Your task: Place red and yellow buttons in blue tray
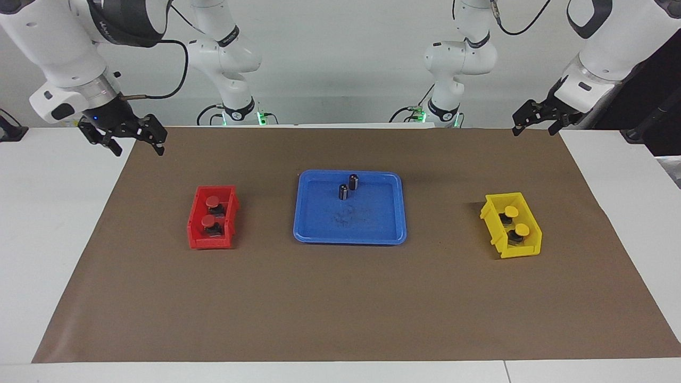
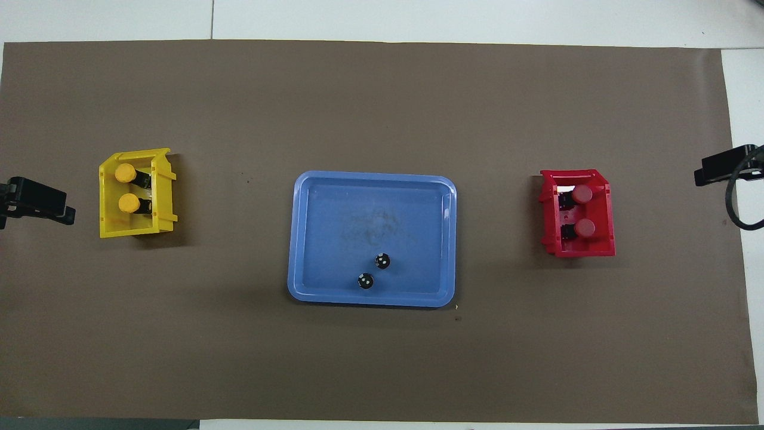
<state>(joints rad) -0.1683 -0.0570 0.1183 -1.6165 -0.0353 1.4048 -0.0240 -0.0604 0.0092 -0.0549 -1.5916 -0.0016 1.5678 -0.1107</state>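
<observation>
Two red buttons point(image 1: 213, 201) point(image 1: 209, 221) stand in the small red bin point(image 1: 198, 234) toward the right arm's end; they also show in the overhead view point(image 2: 582, 193) point(image 2: 585, 227). Two yellow buttons point(image 1: 511, 211) point(image 1: 522, 230) stand in the small yellow bin point(image 1: 492, 223) toward the left arm's end, and show in the overhead view point(image 2: 124, 173) point(image 2: 128, 203). The blue tray point(image 1: 372, 223) point(image 2: 358, 203) lies mid-table between the bins. My right gripper point(image 1: 135, 149) point(image 2: 725, 167) hangs open and empty over the mat's edge at its end. My left gripper point(image 1: 534, 129) point(image 2: 36, 200) hangs open and empty over the mat's edge at its end.
Two dark capless cylinders point(image 1: 354, 181) point(image 1: 343, 191) stand upright in the tray near its rim nearest the robots, and show in the overhead view point(image 2: 382, 261) point(image 2: 365, 280). A brown mat point(image 1: 340, 298) covers the white table. The red bin point(image 2: 606, 215) and yellow bin point(image 2: 107, 203) sit apart from the tray.
</observation>
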